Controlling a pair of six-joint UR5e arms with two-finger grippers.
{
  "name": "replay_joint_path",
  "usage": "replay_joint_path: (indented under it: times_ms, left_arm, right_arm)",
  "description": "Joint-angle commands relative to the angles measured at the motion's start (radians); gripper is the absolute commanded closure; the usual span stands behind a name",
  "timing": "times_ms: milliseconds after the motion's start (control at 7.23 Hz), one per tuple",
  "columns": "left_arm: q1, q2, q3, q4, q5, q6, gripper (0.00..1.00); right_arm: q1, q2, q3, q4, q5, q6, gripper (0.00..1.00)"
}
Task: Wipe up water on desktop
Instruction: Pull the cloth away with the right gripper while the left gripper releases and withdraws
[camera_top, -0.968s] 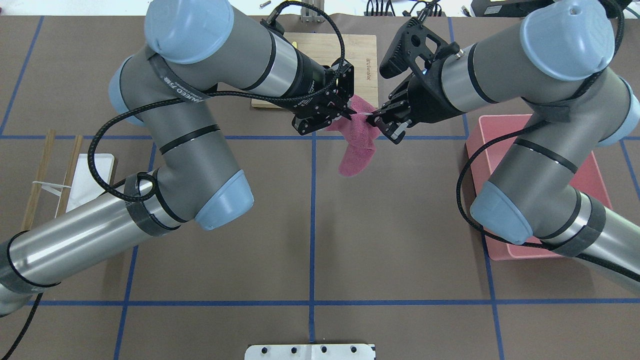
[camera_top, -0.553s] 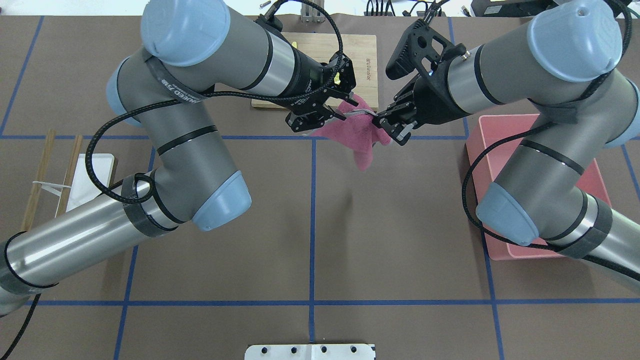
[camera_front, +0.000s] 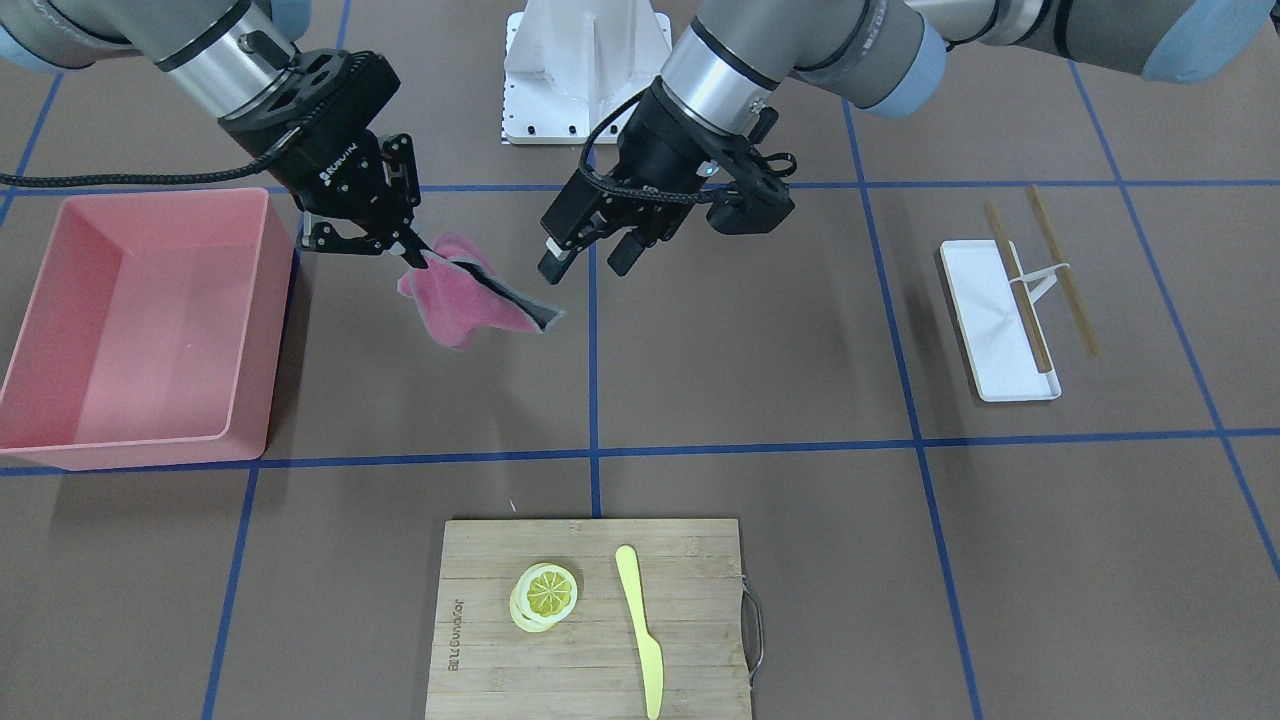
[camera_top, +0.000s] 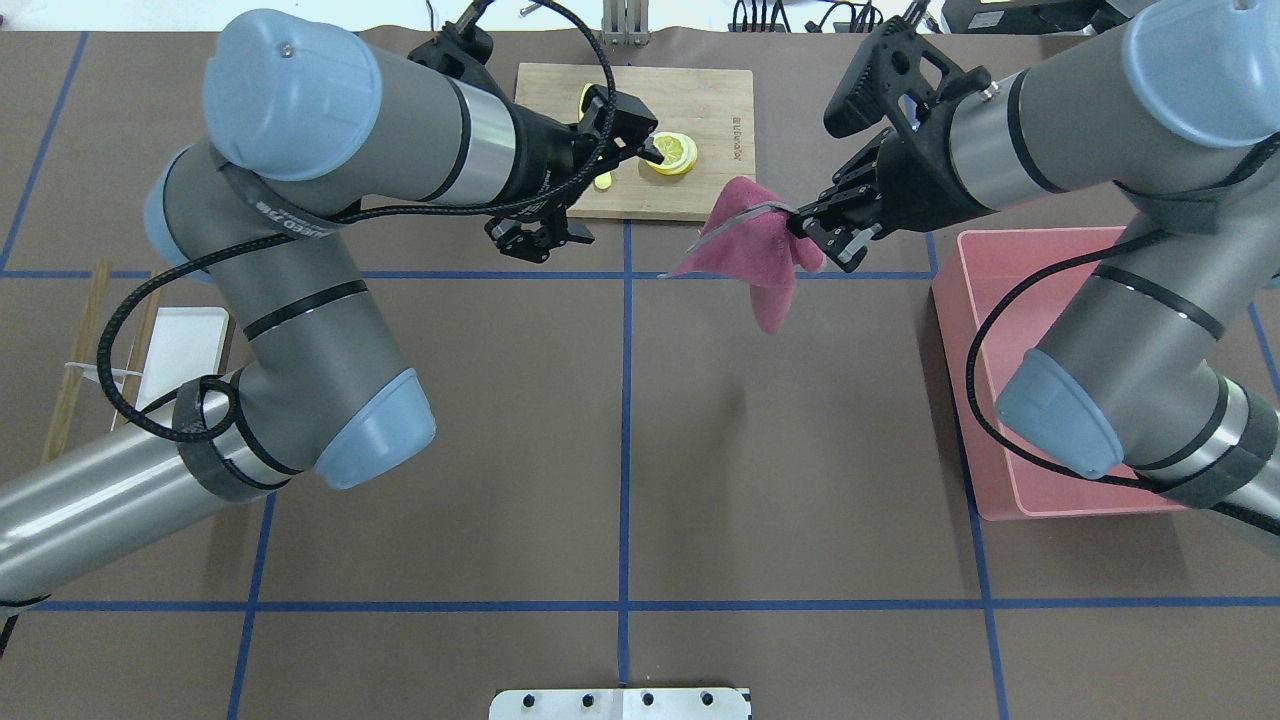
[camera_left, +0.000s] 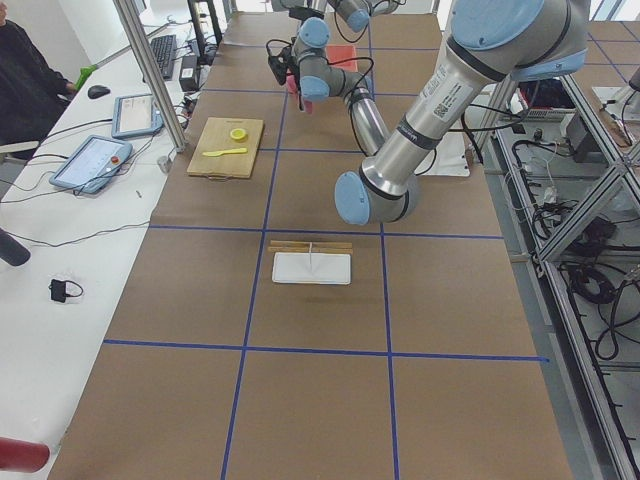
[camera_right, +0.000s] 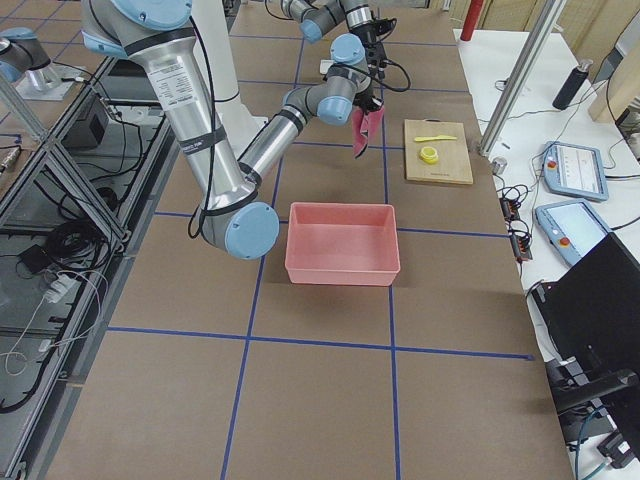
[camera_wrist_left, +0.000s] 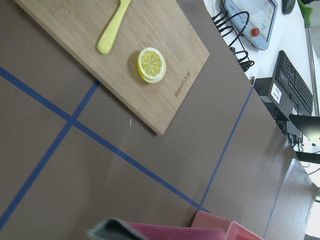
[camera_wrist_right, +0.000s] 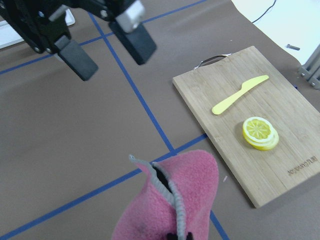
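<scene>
My right gripper (camera_top: 806, 224) is shut on a pink cloth (camera_top: 756, 252) with a grey edge and holds it in the air above the brown desktop (camera_top: 790, 450), one corner hanging down. In the front-facing view the right gripper (camera_front: 425, 258) pinches the cloth (camera_front: 462, 305) by its top edge. My left gripper (camera_top: 538, 238) is open and empty, to the left of the cloth and apart from it. The right wrist view shows the left gripper's two fingers (camera_wrist_right: 77, 59) spread apart. I see no water on the desktop.
A pink bin (camera_top: 1085, 390) stands under my right arm. A bamboo cutting board (camera_front: 480, 640) with a lemon slice (camera_front: 546, 592) and a yellow knife (camera_front: 638, 625) lies at the far edge. A white tray (camera_front: 985, 330) with chopsticks lies on my left side.
My left gripper has let go of the cloth and drawn back to the left. My right gripper has carried the cloth a little to the right.
</scene>
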Motion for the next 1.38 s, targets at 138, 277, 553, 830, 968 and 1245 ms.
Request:
replay_joint_path:
  times_ms: [138, 277, 553, 830, 968, 1245]
  left_arm:
    - [-0.075, 0.109, -0.043, 0.01, 0.012, 0.18, 0.01]
    - [-0.111, 0.116, -0.072, 0.103, 0.011, 0.236, 0.02]
    - [-0.161, 0.123, -0.159, 0.339, 0.006, 0.494, 0.01]
    - [-0.229, 0.203, -0.242, 0.45, 0.003, 0.622, 0.01]
    - [-0.243, 0.218, -0.247, 0.452, 0.003, 0.622, 0.01]
    - [-0.263, 0.242, -0.219, 0.444, 0.009, 0.622, 0.01]
  right_arm:
    - [0.104, -0.047, 0.008, -0.137, -0.034, -0.006, 1.0]
    - [0.089, -0.041, 0.003, -0.185, -0.093, -0.027, 1.0]
    - [0.0, -0.038, -0.001, -0.28, -0.232, -0.172, 1.0]
    - [-0.064, -0.038, -0.004, -0.344, -0.272, -0.182, 1.0]
    - [-0.106, -0.03, -0.004, -0.39, -0.327, -0.217, 1.0]
    - [-0.167, -0.027, -0.007, -0.438, -0.376, -0.223, 1.0]
